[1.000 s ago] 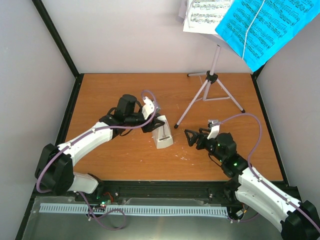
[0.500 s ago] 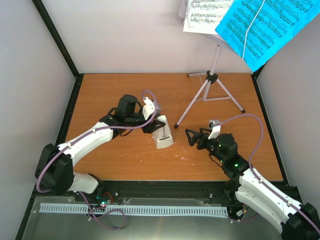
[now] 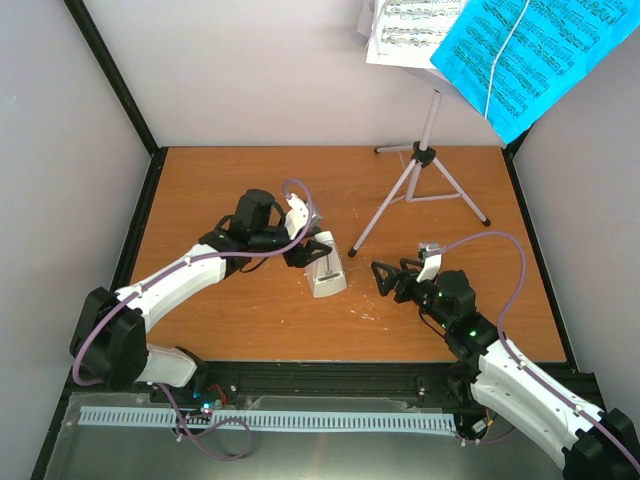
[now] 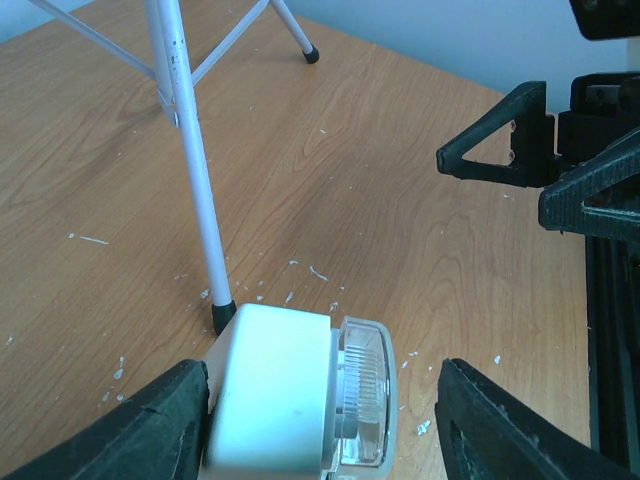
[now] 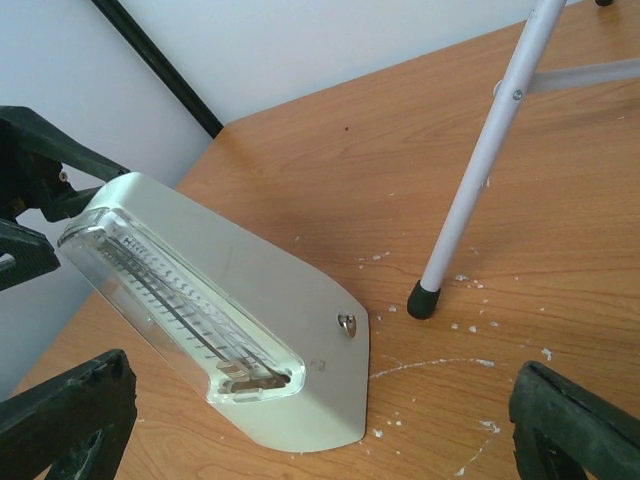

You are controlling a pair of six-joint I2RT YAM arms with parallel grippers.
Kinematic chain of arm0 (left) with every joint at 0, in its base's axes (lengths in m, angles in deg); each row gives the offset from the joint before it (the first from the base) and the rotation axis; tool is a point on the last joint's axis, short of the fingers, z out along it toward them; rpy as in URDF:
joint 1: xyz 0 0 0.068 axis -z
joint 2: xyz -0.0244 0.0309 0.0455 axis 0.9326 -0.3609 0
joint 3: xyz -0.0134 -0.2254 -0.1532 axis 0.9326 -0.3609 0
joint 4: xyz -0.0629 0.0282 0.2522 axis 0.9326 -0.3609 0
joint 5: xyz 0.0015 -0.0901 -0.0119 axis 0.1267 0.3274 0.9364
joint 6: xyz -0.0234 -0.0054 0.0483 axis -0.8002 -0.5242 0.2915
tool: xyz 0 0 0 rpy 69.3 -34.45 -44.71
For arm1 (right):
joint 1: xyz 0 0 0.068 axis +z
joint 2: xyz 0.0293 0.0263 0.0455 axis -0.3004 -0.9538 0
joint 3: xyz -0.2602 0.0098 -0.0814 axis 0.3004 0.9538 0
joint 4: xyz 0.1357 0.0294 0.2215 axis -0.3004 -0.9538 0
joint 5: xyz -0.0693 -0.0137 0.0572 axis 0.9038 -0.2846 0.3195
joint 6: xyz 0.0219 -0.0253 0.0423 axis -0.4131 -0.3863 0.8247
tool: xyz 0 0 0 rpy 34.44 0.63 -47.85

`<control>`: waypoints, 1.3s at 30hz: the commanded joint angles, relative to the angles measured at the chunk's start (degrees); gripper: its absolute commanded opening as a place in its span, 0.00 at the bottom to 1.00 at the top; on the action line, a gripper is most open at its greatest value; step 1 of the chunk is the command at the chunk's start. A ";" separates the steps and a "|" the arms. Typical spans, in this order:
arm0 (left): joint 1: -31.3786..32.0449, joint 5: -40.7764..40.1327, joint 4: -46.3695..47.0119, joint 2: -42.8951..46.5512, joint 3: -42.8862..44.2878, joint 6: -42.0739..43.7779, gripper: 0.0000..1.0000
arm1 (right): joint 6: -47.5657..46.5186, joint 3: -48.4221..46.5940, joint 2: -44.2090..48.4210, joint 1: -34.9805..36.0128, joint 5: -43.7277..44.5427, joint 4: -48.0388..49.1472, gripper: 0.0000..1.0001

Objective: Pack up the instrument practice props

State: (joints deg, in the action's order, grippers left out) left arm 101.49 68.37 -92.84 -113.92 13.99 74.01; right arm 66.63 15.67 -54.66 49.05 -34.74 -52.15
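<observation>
The white pyramid metronome [image 3: 326, 272] stands on the wooden table, its clear cover facing my right gripper [image 3: 383, 277]. My left gripper [image 3: 314, 251] straddles the metronome's top [image 4: 290, 395]. Its left finger [image 4: 160, 425] lies against the white side. The other finger [image 4: 490, 420] stands apart from the clear cover, so the jaws are open. The right gripper [image 5: 320, 425] is wide open and empty, just right of the metronome [image 5: 220, 310]. The lilac music stand [image 3: 424, 156] stands behind them, carrying white pages [image 3: 415, 30] and blue pages [image 3: 530, 55].
One stand leg's black foot [image 5: 424, 300] rests close behind the metronome's base. White specks litter the table [image 3: 220, 190]. Grey walls and a black frame rail [image 3: 140, 230] close in the left, back and right sides.
The left jaws have spread wider around the metronome's top, letting go of it. The right gripper has shifted slightly towards the near edge. The stand has not moved.
</observation>
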 commanded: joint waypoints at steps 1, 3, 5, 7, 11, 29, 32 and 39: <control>0.67 1.78 0.45 -0.63 1.30 -0.40 0.62 | -0.40 0.92 0.49 -0.42 -0.35 1.08 1.00; 0.66 1.40 0.32 -1.09 1.41 -0.32 0.58 | -0.36 0.95 0.41 -0.40 -0.39 1.17 1.00; 0.67 0.98 0.05 -1.16 1.42 -0.15 0.55 | -0.36 1.07 0.38 -0.40 -0.34 1.37 1.00; 0.71 0.54 0.03 -1.03 1.35 0.11 0.52 | -0.41 1.33 0.24 -0.43 -0.30 1.48 1.00; 0.80 -0.45 0.03 -1.12 1.24 0.64 0.48 | -0.46 1.34 0.04 -0.44 -0.26 1.66 1.00; 1.59 -17.65 -4.15 -1.21 2.36 -2.91 0.39 | -0.99 1.55 2.02 -0.43 1.20 -0.49 1.00; 1.42 -24.22 -4.50 -0.75 2.68 -6.15 0.39 | -1.31 1.53 3.16 -0.41 1.86 -1.64 1.00; 1.11 -38.27 -9.50 0.03 5.03 -16.11 0.45 | -1.80 1.39 4.08 -0.43 3.61 -3.16 1.00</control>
State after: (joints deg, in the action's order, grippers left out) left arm 103.04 43.50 -94.65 -113.92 16.52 64.27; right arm 65.75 16.69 -51.29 49.01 -32.97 -54.01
